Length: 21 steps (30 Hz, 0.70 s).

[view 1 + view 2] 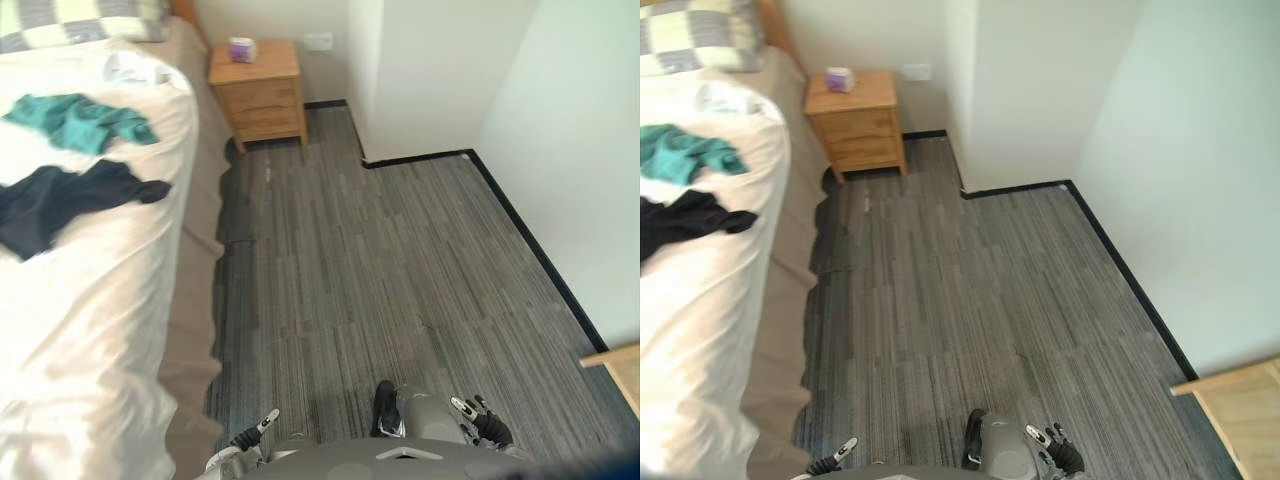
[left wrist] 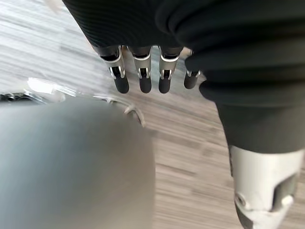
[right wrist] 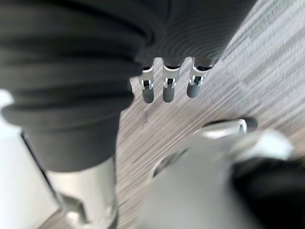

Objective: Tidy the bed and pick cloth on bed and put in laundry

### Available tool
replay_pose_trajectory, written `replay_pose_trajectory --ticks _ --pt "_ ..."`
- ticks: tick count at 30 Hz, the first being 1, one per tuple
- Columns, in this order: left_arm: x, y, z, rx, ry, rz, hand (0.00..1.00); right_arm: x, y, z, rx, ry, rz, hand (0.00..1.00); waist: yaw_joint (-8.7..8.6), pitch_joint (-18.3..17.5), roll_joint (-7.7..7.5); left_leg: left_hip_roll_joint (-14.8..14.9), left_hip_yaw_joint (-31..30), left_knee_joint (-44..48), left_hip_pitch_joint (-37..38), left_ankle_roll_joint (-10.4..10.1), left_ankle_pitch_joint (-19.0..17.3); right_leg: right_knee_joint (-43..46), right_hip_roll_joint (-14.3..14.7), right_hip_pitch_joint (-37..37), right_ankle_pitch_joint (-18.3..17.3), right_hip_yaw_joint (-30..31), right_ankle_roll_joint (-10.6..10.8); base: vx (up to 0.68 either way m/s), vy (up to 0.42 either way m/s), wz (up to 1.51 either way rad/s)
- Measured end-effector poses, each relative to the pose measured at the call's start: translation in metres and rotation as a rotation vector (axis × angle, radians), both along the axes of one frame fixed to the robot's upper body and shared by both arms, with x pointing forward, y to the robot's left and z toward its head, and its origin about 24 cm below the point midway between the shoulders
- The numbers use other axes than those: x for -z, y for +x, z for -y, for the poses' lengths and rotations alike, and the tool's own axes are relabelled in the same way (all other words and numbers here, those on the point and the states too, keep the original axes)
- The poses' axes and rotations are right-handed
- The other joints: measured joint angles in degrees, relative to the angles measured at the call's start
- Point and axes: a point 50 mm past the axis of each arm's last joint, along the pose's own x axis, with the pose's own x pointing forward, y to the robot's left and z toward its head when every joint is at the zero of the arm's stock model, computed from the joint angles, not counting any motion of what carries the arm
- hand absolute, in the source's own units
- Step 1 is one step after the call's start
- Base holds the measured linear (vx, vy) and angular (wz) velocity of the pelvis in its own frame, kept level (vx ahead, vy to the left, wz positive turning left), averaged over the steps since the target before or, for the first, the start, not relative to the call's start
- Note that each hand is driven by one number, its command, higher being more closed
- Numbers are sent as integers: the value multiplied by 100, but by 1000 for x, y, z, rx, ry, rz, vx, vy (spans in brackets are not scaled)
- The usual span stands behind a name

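The bed (image 1: 100,330) runs along the left under a white cover. A teal cloth (image 1: 80,120) lies crumpled on it near the head end. A dark cloth (image 1: 60,200) is spread just below the teal one. A checked pillow (image 1: 80,20) sits at the head. Both hands hang low by my sides, the left one close to the bed. My left hand (image 2: 143,78) has straight fingers over the floor and holds nothing. My right hand (image 3: 167,88) is the same, open and empty above the grey floor.
A wooden nightstand (image 1: 260,95) with a small tissue box (image 1: 242,49) stands by the head of the bed. Grey carpet (image 1: 400,270) stretches between the bed and the white walls. A light wooden furniture corner (image 1: 1240,410) juts in at the lower right.
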Motion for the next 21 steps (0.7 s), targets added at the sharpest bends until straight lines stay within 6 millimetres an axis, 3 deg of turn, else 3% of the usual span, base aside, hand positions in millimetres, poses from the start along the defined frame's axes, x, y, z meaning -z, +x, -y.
replay_pose_trajectory --ticks 1,2,4,5,7,9,10,12,13,14,15,16,17,19,21 --pt "0 -1 -2 -33 1 7 0 0 2 2 1 -2 0 0 60 133 28 -209 -318 374 -357 -421 -200 -289 -8 264 3 76 -5 287 -8 -34" --pt "0 -2 -3 -55 -4 10 0 0 -1 2 10 1 -9 0 65 268 -16 -432 -375 353 -526 -538 -412 -386 -51 453 32 152 -59 355 -29 -24" --pt "2 -11 3 -59 -20 -1 0 2 -6 3 36 7 -23 0 100 377 -43 -697 -290 -330 -703 -582 -576 -507 -42 806 60 220 13 335 -70 -12" --pt "4 -21 3 -84 -28 -13 0 2 -6 3 45 11 -24 0 135 381 -51 -871 -77 -1458 -757 -586 -563 -586 -17 1056 -62 216 107 415 -65 -9" --pt "4 -24 3 -87 -31 -20 0 2 -5 2 83 19 -11 0 139 400 -74 -1116 111 -2895 -767 -641 -259 -685 -10 1310 -150 207 250 387 -39 3" --pt "6 -36 8 -102 -48 -49 0 2 -6 5 104 15 -4 0 204 435 8 -1172 122 -4464 -789 -653 547 -1041 163 1842 -315 291 442 398 32 -16" --pt "7 -40 9 -117 -54 -57 0 2 -8 5 105 15 -6 0 231 432 10 -1149 95 -4593 -810 -640 736 -1090 175 1977 -401 305 466 457 103 -35" --pt "7 -43 10 -154 -76 -53 0 2 -6 4 100 15 -1 0 302 375 -54 -1122 108 -4420 -927 -426 1272 -1101 130 2214 -697 524 592 493 141 -38" --pt "8 -45 9 -168 -85 -56 0 1 -3 4 95 16 5 0 326 293 -166 -1147 265 -4021 -1097 -64 1441 -1079 -32 2227 -884 618 655 605 198 -43" --pt "7 -50 2 -182 -73 -77 0 2 -2 0 92 22 3 0 331 117 -344 -1259 461 -3541 -1330 309 993 -1020 -302 2108 -1021 641 826 624 208 -45" --pt "7 -52 -1 -182 -68 -92 0 2 0 -2 90 25 6 0 348 30 -406 -1316 552 -3374 -1408 339 724 -859 -441 2063 -1019 655 884 687 185 -37" --pt "7 -46 -6 -174 -49 -101 0 2 6 -4 87 26 13 0 395 18 -503 -1414 610 -3065 -1458 519 411 -38 -686 1725 -1008 680 989 846 194 -15" --pt "5 -37 -9 -150 -24 -95 0 3 7 -6 87 29 6 0 394 29 -544 -1496 642 -2859 -1326 634 93 1054 -953 1389 -744 672 1209 835 180 2" --pt "3 -21 -13 -115 10 -57 0 4 8 -12 57 33 -8 0 318 37 -583 -1635 468 -2858 -856 644 -268 2613 -1335 953 -33 462 1214 678 123 34" --pt "-1 -9 -13 -71 32 -7 0 5 12 -19 7 29 -12 0 276 46 -539 -1629 260 -3202 -144 563 -424 3039 -1364 743 -152 168 1043 483 46 30"
